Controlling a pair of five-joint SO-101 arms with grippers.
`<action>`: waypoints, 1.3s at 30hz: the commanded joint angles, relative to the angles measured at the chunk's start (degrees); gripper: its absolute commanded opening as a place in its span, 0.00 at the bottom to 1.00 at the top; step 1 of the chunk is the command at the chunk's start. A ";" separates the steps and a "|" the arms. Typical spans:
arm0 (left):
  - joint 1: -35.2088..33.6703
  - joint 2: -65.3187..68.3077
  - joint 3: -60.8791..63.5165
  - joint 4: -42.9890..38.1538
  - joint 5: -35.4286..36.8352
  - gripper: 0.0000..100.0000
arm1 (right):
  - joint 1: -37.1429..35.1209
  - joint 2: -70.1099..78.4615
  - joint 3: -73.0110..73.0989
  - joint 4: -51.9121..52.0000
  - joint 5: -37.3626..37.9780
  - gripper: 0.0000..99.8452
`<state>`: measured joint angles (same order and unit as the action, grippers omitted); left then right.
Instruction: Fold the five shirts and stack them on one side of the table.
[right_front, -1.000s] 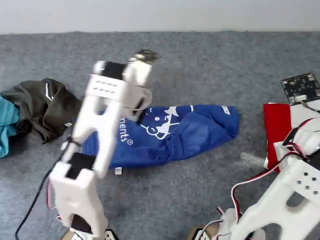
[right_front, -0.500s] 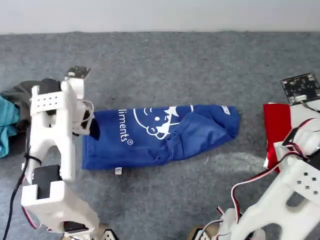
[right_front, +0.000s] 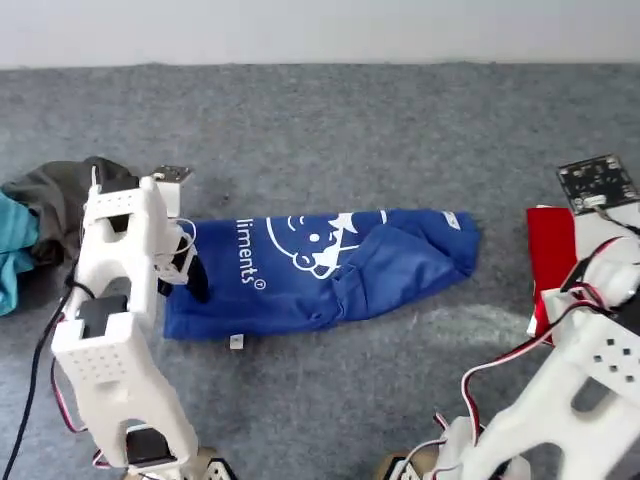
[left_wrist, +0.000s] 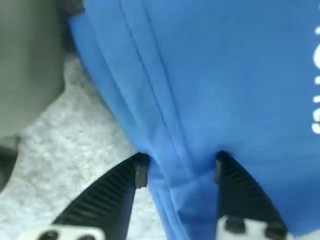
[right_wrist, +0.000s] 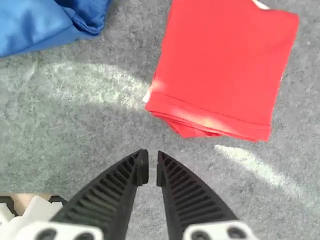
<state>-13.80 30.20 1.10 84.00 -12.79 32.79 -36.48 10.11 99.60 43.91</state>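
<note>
1. blue shirt (right_front: 330, 265): royal blue, white lettering and white cartoon print.
2. red shirt (right_wrist: 222, 70): solid red.
3. olive shirt (right_front: 60, 205): dark olive-grey, small white mark.
4. teal shirt (right_front: 10, 250): plain teal.
5. table (right_front: 400, 130): mottled grey covering.
6. arms (right_front: 115, 300): white; left gripper (left_wrist: 177, 170) and right gripper (right_wrist: 149, 172) black, ribbed; wires (right_front: 510, 355) red, white, black.
7. circuit board (right_front: 598, 180): black, pale specks.

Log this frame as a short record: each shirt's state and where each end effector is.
blue shirt: mid-table, partly folded, rumpled
left end effector: closing on a gathered fold at the blue shirt's end nearest the dark shirt
red shirt: folded flat, right side of the table
right end effector: shut, empty, over bare table near the red shirt
dark shirt: crumpled, left edge
teal shirt: crumpled, against the dark shirt
folded so far: the red shirt
</note>
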 joint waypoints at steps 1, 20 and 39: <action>-0.18 3.69 -4.70 0.62 2.73 0.17 | 0.66 -1.10 -0.53 -0.92 -0.18 0.04; 7.65 -17.23 -8.04 12.84 4.31 0.01 | 0.66 -1.10 -0.26 -0.92 -0.18 0.04; 39.56 -21.19 -11.03 -0.18 12.22 0.01 | 0.66 -1.10 -0.18 -0.75 -0.18 0.04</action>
<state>22.24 8.40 -6.20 86.29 -1.10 32.79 -36.48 10.11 99.60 43.91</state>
